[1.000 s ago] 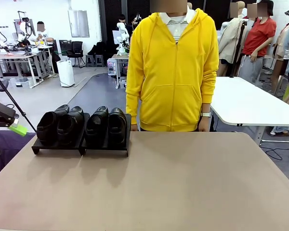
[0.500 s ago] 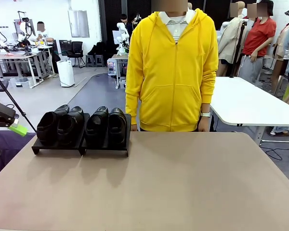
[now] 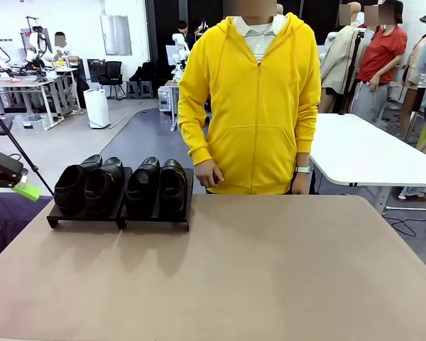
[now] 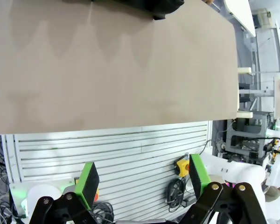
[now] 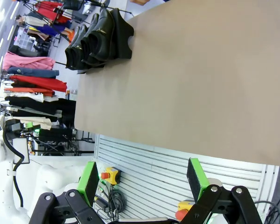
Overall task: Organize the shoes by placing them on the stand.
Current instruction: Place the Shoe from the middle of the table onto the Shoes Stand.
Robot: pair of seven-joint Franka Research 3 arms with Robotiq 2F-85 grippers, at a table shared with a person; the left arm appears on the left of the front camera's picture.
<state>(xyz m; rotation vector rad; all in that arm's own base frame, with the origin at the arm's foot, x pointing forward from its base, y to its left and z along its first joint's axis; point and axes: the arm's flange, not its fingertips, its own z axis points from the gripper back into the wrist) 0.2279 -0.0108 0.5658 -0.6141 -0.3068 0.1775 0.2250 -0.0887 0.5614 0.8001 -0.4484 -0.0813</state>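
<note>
Four black shoes (image 3: 121,186) lined up side by side on the low black stand (image 3: 155,222), toes toward the far side, at the far left part of the tan table (image 3: 270,270). Left pair on the left panel, right pair on the right panel, each shoe touching or nearly touching its neighbour. Standing at the far edge, a person in a yellow hoodie (image 3: 252,106); one hand (image 3: 208,173) raised in front of the waist just beside the rightmost shoe, not touching it; other hand (image 3: 301,183) hanging at the table edge, a watch on that wrist. Left gripper (image 4: 142,182) released, green pads spread wide with nothing between them, held off the near side of the table above a white slatted panel (image 4: 121,154); a dark edge of the stand at the top of that view. Right gripper (image 5: 142,179) likewise spread and empty, off the table's near edge, with the shoes seen sideways on the stand at the far corner of the tabletop.
</note>
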